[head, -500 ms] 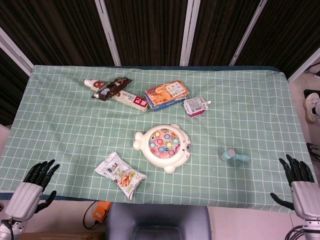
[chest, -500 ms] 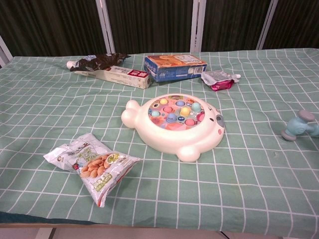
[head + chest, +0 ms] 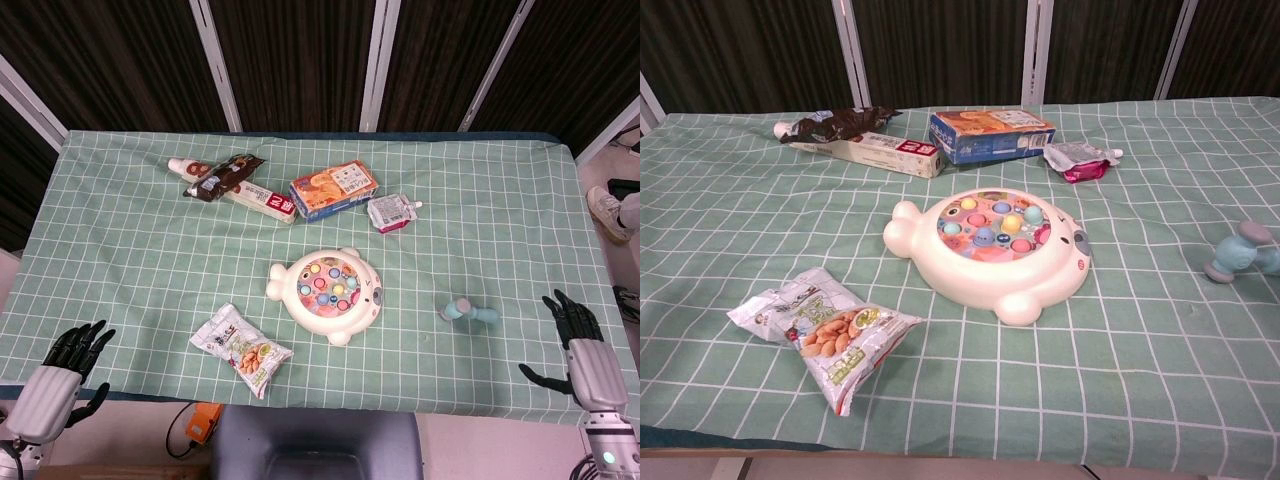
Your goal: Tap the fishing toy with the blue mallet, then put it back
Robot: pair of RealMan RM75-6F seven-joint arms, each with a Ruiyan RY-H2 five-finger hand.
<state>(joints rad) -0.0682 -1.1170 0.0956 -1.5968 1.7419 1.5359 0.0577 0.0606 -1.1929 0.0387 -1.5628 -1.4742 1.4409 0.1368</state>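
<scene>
1. Nothing held yet: right hand (image 3: 583,350) open with fingers spread, at the near right edge of the table (image 3: 120,250); left hand (image 3: 62,368) open too, fingers apart, at the near left corner.
2. Blue mallet (image 3: 469,312) lying flat on the checked cloth, well right of the fishing toy (image 3: 327,291) and apart from it; head toward the toy, handle pointing right.
3. Likely step: reach with the right hand, the nearer one.
4. Best approached from above, fingers wrapping the handle, not the head.
5. Worth gripping near the handle's end, leaving the head free for tapping.
6. Lift straight up before swinging over the toy's round top.
</scene>
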